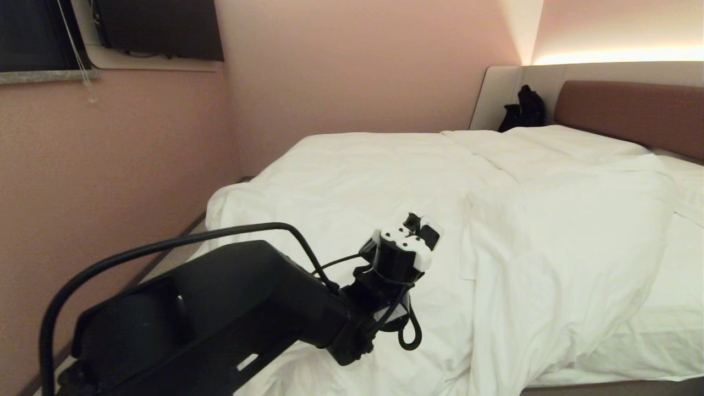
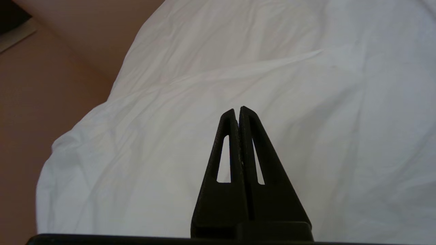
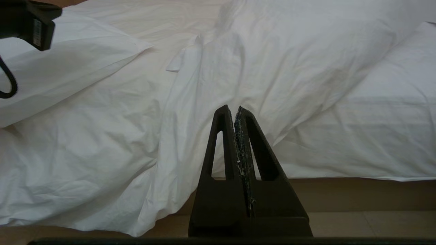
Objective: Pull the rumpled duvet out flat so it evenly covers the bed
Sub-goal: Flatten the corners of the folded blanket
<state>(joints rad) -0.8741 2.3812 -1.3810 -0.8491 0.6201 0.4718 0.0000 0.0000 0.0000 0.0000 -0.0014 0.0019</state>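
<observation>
The white duvet (image 1: 357, 181) lies rumpled on the bed (image 1: 610, 388). It covers the bed's left part, and one thick fold (image 1: 550, 275) hangs over the near edge. My left gripper (image 1: 419, 224) hovers above the duvet at its middle. In the left wrist view this gripper (image 2: 237, 110) is shut with nothing in it, and the wrinkled duvet (image 2: 238, 61) lies beneath. My right gripper (image 3: 233, 109) is shut and empty, low at the bedside, facing the hanging duvet fold (image 3: 102, 153). It is out of the head view.
White sheet (image 1: 660, 313) shows on the mattress at the right. A pillow (image 1: 572, 144) lies before the brown headboard (image 1: 632, 110), with a black bag (image 1: 525, 110) beside it. A pink wall (image 1: 110, 181) runs close along the bed's left. The bed base (image 3: 340, 194) and floor (image 3: 374, 223) show below.
</observation>
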